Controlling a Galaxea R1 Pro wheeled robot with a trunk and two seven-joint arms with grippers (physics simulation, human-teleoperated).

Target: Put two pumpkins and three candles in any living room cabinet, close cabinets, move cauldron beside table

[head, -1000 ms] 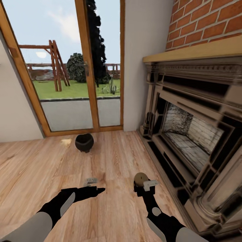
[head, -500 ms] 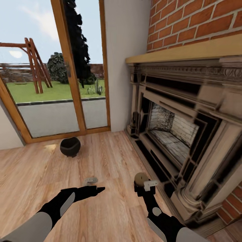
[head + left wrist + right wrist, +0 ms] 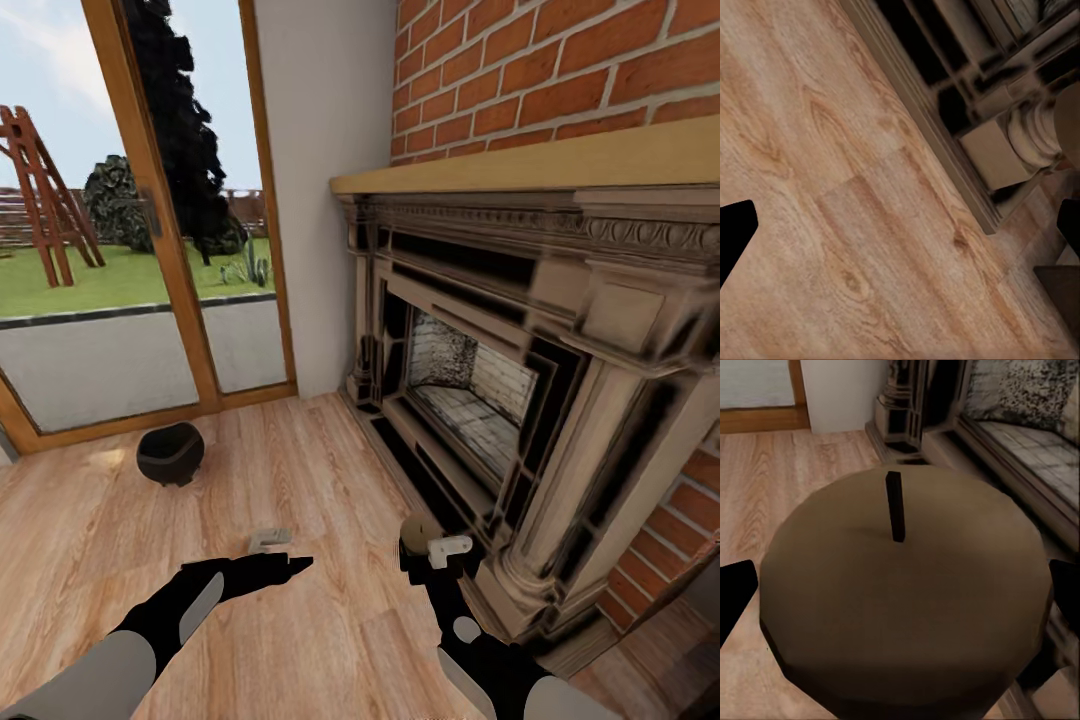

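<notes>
My right gripper [image 3: 432,550] is shut on a tan candle [image 3: 418,531] and holds it above the wooden floor, close to the fireplace. The right wrist view has the candle [image 3: 904,600] up close, its dark wick upright, between the black fingertips [image 3: 735,596]. My left gripper [image 3: 270,565] hangs over bare floor, fingers open and empty; its dark fingertips [image 3: 733,232] sit wide apart over the planks. The black cauldron [image 3: 170,453] stands on the floor at the left, near the glass door.
An ornate carved fireplace [image 3: 520,400] with a wooden mantel and brick wall above stands along the right. A wood-framed glass door [image 3: 140,250] looks onto a garden at the back left. Wooden floor [image 3: 300,470] lies between them.
The whole view has swung to the right: the door and cauldron slid left and more of the fireplace came in. Both arms keep their pose, the candle still held.
</notes>
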